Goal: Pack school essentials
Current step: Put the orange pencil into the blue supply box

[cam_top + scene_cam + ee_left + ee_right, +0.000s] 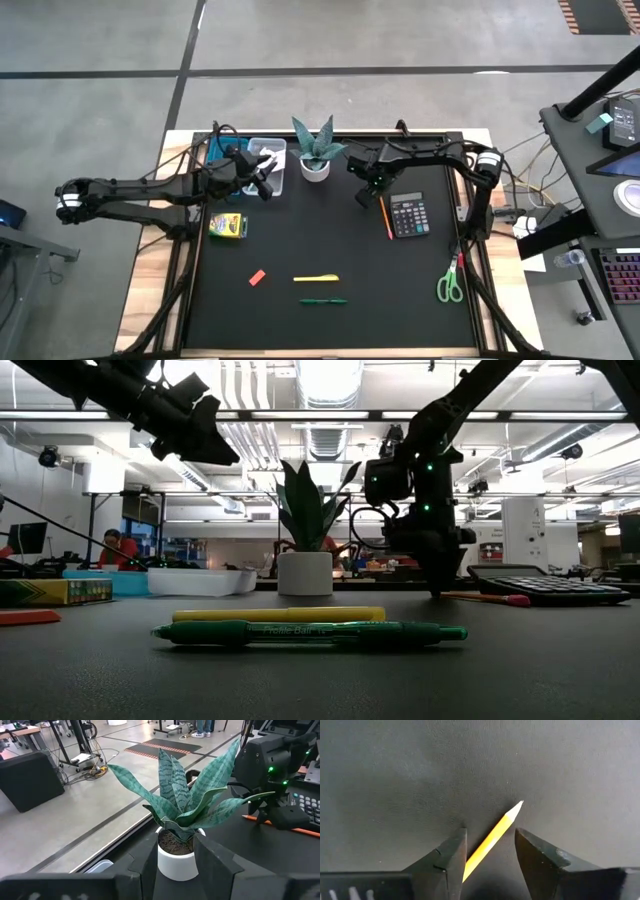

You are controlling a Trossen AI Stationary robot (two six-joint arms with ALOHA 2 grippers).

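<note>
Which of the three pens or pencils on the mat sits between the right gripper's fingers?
The orange pencil beside the calculator; the right gripper straddles its tip, open. The yellow pen and green pen lie far nearer the front edge.

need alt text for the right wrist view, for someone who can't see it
The right gripper points down at a matte black table mat, its two dark fingers parted on either side of a thin orange pencil. The pencil lies on the mat, its pale sharpened tip pointing away from the gripper, closer to one finger than the other.
</note>
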